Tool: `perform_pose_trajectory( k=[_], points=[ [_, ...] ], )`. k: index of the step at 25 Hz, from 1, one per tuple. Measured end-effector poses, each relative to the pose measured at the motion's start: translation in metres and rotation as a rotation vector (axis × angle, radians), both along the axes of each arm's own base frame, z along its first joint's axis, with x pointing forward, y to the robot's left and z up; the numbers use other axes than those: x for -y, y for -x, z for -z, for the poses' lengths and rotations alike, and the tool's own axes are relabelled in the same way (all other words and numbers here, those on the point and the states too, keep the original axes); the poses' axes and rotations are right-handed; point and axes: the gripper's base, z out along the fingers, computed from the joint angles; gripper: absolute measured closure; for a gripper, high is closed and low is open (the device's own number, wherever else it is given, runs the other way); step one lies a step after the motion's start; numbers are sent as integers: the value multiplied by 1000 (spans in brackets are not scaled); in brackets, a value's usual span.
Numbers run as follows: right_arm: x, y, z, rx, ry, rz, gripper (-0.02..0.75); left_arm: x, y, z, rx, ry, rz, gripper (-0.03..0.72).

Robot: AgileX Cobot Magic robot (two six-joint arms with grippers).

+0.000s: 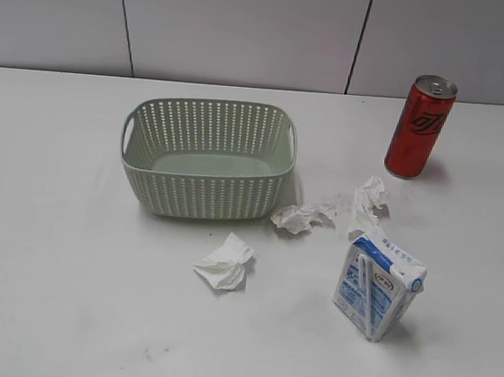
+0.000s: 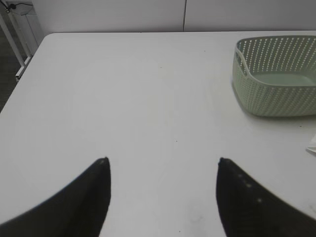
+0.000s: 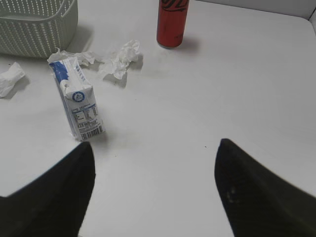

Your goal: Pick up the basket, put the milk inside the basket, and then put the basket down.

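While empty, basket (image 1: 207, 157); milk (image 1: 375, 284) outside

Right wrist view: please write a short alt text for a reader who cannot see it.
A milk carton stands upright on a white table, ahead of the open right gripper. Behind it lie crumpled tissues, with a red soda can and a basket at the top.

Matt perforated plastic basket (image 1: 206, 157)
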Motion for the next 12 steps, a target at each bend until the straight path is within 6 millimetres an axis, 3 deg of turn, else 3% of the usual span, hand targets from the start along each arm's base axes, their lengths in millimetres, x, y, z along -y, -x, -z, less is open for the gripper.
perform_pose_trajectory(
  k=[12],
  points=[
    [0,0,0,1,0,1,146,0,0,0,0,0,0,180]
  ],
)
